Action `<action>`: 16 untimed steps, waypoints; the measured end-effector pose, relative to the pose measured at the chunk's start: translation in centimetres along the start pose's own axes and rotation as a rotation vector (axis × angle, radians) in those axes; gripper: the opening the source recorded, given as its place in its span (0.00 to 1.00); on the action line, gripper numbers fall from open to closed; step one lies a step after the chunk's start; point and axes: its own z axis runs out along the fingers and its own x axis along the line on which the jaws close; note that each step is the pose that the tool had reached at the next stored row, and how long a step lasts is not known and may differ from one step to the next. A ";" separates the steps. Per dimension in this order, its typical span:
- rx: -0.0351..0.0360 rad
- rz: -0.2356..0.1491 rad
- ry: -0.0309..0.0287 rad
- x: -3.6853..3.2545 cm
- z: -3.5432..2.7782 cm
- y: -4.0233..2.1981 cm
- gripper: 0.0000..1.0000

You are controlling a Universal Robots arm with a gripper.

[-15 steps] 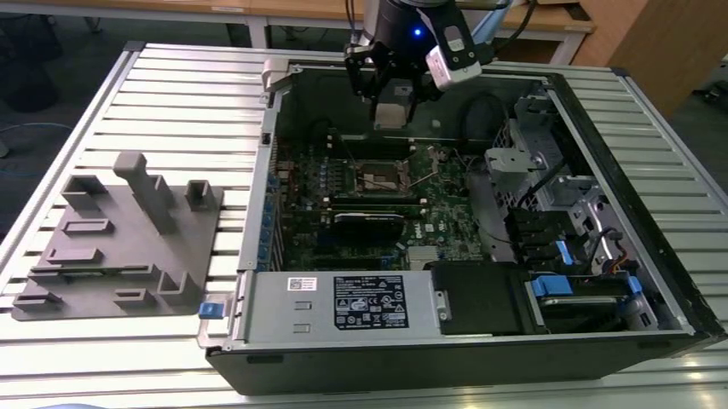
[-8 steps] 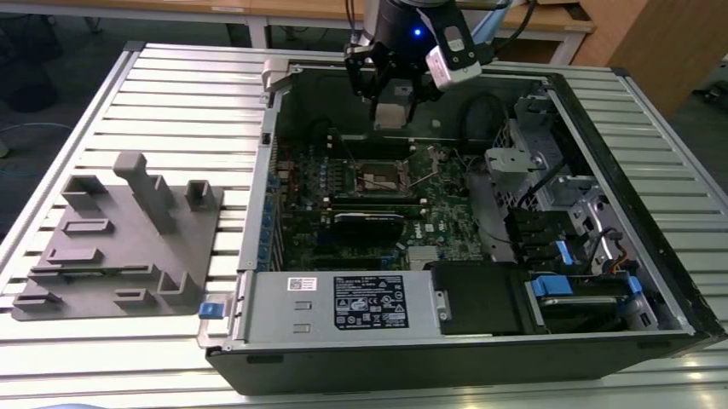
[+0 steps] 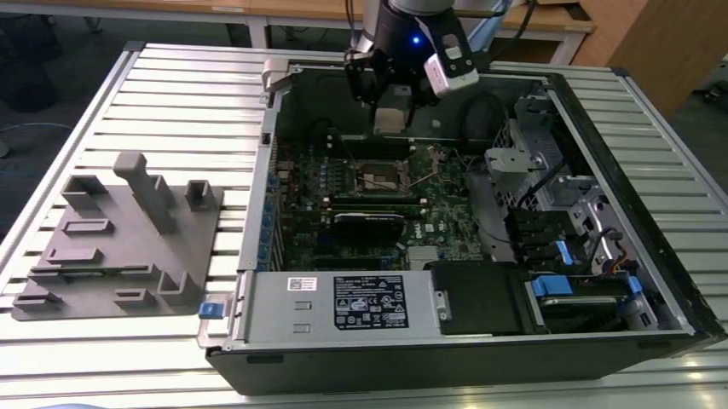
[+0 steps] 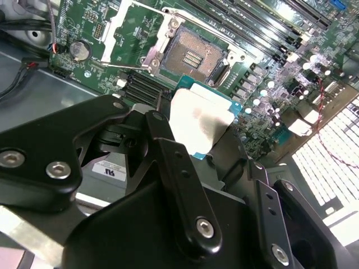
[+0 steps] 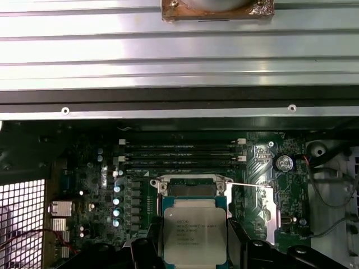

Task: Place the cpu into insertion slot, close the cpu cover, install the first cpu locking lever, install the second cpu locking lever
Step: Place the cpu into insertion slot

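One dull-silver cpu gripped by end effector; insertion slot seemingly open.

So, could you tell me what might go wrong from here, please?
The end effector grips the cpu by its edges in mid-air; it could slip. The insertion slot lies open with bare contacts; a tilted or offset landing might damage them. A thin lever beside the slot could snag.
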 end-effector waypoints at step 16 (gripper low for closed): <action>-0.0001 0.000 0.0000 -0.02 1.00 -0.11 0.54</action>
